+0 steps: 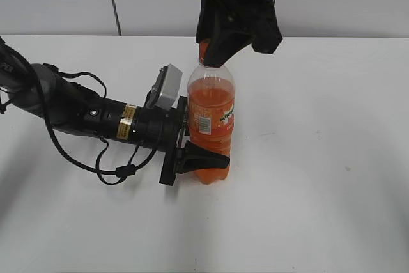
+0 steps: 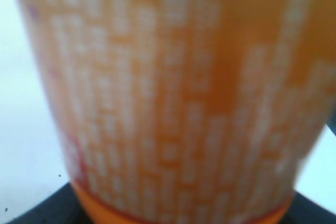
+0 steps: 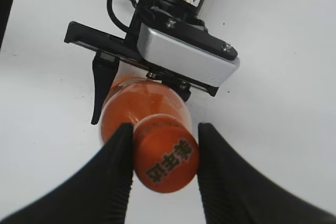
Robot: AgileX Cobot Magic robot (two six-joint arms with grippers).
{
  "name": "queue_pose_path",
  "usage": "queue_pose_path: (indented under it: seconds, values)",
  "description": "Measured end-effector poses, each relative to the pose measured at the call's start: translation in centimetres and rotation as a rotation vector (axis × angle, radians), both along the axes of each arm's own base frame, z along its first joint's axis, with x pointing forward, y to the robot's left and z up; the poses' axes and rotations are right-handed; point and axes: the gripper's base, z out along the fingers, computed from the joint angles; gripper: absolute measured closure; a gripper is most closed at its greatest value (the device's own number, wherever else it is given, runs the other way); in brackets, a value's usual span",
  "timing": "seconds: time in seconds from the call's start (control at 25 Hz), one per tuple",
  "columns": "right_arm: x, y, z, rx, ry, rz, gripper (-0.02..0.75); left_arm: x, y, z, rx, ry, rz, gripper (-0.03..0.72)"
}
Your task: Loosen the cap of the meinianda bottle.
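Observation:
The meinianda bottle (image 1: pixel 211 113) stands upright on the white table, full of orange drink, with its orange label facing the front. My left gripper (image 1: pixel 214 150) reaches in from the left and is shut on the bottle's lower body, with one black finger across the front. The blurred label fills the left wrist view (image 2: pixel 173 93). My right gripper (image 1: pixel 214 52) comes down from above. In the right wrist view its two black fingers (image 3: pixel 165 132) press on both sides of the orange-red cap (image 3: pixel 167 161), which has dark characters on top. In the exterior view the cap (image 1: pixel 204 50) is mostly hidden.
The white table (image 1: pixel 319 158) spreads around the bottle, with a pale wall behind it. The left arm (image 1: pixel 77 110) lies low across the left of the table with a loose black cable (image 1: pixel 115 171). Its grey wrist camera (image 3: pixel 184 59) sits just beside the bottle's shoulder.

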Motion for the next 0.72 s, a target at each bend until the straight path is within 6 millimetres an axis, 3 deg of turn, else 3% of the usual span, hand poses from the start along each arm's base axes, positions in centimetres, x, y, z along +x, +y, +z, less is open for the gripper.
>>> queue_pose_path:
  seconds: [0.48, 0.72]
  values:
    - [-0.13, 0.15, 0.07, 0.002, -0.073, 0.198, 0.459, -0.04, 0.03, 0.04, -0.002, -0.006, -0.008, 0.287]
    - [-0.16, 0.16, 0.07, 0.002, -0.079, 0.217, 0.458, -0.03, 0.07, 0.04, -0.002, -0.007, -0.009, 0.287]
